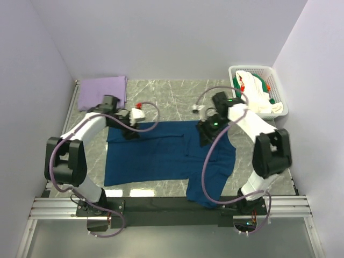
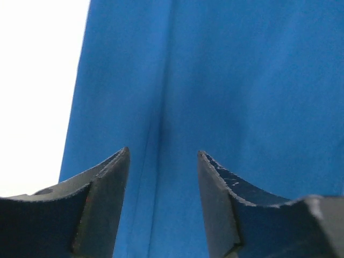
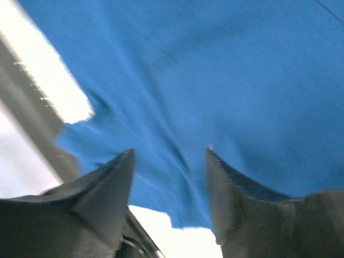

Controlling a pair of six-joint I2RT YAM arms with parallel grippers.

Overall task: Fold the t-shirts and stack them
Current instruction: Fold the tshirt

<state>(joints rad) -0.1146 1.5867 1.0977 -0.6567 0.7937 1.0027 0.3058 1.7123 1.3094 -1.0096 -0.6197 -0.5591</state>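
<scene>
A dark navy-blue t-shirt [image 1: 166, 156] lies spread on the marble table, one part hanging over the front edge. My left gripper [image 1: 130, 133] is open just above its far left edge; the cloth [image 2: 215, 80] fills that wrist view between the spread fingers. My right gripper [image 1: 205, 138] is open above the shirt's far right part, with wrinkled cloth [image 3: 215, 80] under it and nothing held. A pale lavender t-shirt [image 1: 102, 91] lies folded at the far left corner. White and green tees with red-orange bits [image 1: 257, 91] are heaped in the basket.
A white plastic lattice basket [image 1: 279, 88] stands at the far right corner against the wall. Walls close in on the left, back and right. A metal rail [image 1: 172, 207] with both arm bases runs along the near edge.
</scene>
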